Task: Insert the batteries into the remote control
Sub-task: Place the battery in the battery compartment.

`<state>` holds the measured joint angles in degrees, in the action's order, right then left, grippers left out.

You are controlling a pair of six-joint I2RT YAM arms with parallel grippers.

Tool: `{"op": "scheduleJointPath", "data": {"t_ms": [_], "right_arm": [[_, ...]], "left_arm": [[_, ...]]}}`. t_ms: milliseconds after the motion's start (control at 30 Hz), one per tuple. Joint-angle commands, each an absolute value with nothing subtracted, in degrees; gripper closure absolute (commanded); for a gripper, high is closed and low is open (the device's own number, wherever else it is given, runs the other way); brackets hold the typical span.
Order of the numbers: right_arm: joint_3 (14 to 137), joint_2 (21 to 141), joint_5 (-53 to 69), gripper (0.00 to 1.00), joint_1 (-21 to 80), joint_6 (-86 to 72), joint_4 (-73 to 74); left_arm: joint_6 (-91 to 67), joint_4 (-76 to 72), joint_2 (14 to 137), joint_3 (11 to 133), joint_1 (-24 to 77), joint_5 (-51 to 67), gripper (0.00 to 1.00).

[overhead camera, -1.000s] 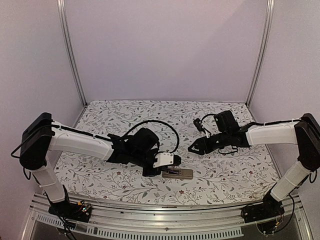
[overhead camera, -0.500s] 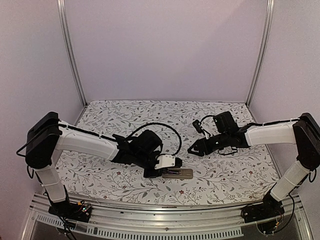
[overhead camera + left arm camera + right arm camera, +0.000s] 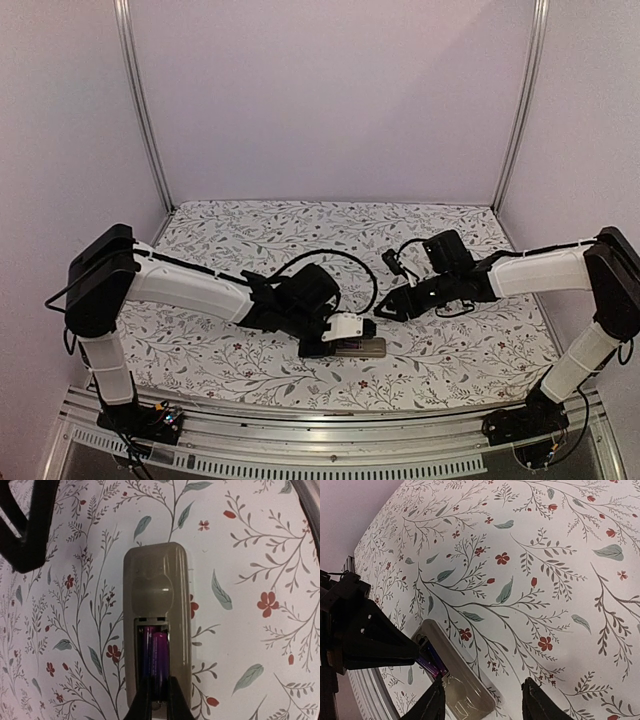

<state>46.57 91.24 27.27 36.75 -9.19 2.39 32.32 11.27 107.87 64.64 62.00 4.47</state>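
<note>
From above, the remote (image 3: 362, 347) lies back up on the flowered cloth (image 3: 250, 230) near the front edge. The left pincer (image 3: 336, 346) is down on its left end, and the right pincer (image 3: 384, 309) hovers just behind.

In the left wrist view the cover is off and one battery (image 3: 146, 647) lies in the bay. The left pincer (image 3: 159, 705), narrow, nips the second battery (image 3: 160, 655), which seems not fully seated. Released too early, it may pop out and roll away. A hard push could slide the remote (image 3: 155, 580), because nothing holds it.

In the right wrist view the right pincer (image 3: 485, 705) stands half wide and empty over the remote's (image 3: 465, 692) other end. Going lower, it could knock the left pincer (image 3: 370, 640).
</note>
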Motion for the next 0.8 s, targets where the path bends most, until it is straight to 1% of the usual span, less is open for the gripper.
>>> {"op": "scheduleJointPath", "data": {"t_ms": [0,167,367,633,767], "right_arm": [[44.82,89.88,26.01,0.49,37.09,-10.49,4.50],[44.29,88.43,25.05,0.49,37.09,-10.94,5.07],[45.88,88.19,25.07,0.49,37.09,-10.31,6.00],[46.49,88.25,26.61,0.49,37.42,-10.03,5.87],[46.05,88.74,31.54,0.50,38.40,-9.53,3.01]], "left_arm": [[30.73,12.66,110.21,64.24,62.53,2.92,1.00],[31.75,13.92,109.43,63.66,62.63,1.37,1.00],[33.30,18.70,108.03,64.91,62.58,-5.98,1.00],[31.73,19.08,105.65,65.21,62.73,-6.28,1.00],[31.94,17.94,105.66,64.61,62.71,-5.39,1.00]]}}
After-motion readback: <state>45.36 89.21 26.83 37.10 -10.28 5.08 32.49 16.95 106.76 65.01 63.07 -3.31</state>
